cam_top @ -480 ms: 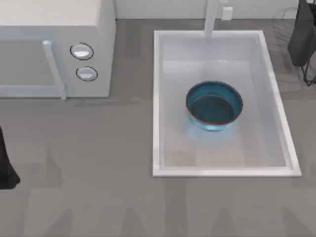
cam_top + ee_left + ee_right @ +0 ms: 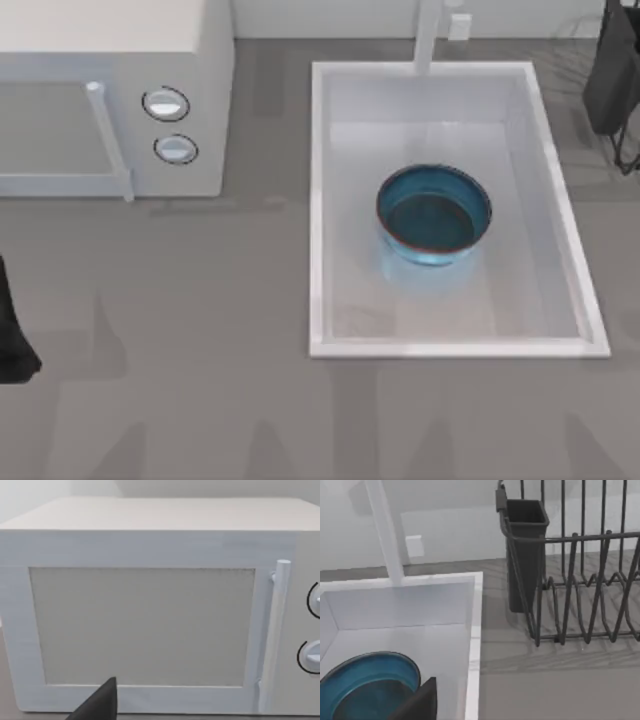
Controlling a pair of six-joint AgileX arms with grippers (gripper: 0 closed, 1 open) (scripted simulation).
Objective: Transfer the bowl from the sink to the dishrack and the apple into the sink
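Note:
The teal-blue bowl (image 2: 434, 215) stands upright in the middle of the white sink (image 2: 318, 200), with a thin reddish rim line. In the right wrist view the bowl (image 2: 370, 685) lies close below the camera, inside the sink (image 2: 474, 630), and the black wire dishrack (image 2: 580, 580) stands on the counter beyond the basin's rim. My right arm (image 2: 612, 80) is out of the top view, short of the dishrack. My left arm (image 2: 10, 345) stays at the left edge, facing the microwave. The apple is out of view.
A white microwave (image 2: 110, 100) with two round knobs fills the back left; its door and handle (image 2: 277, 630) show close up. A white faucet (image 2: 428, 35) rises behind the sink. A dark cutlery holder (image 2: 525, 545) hangs on the dishrack.

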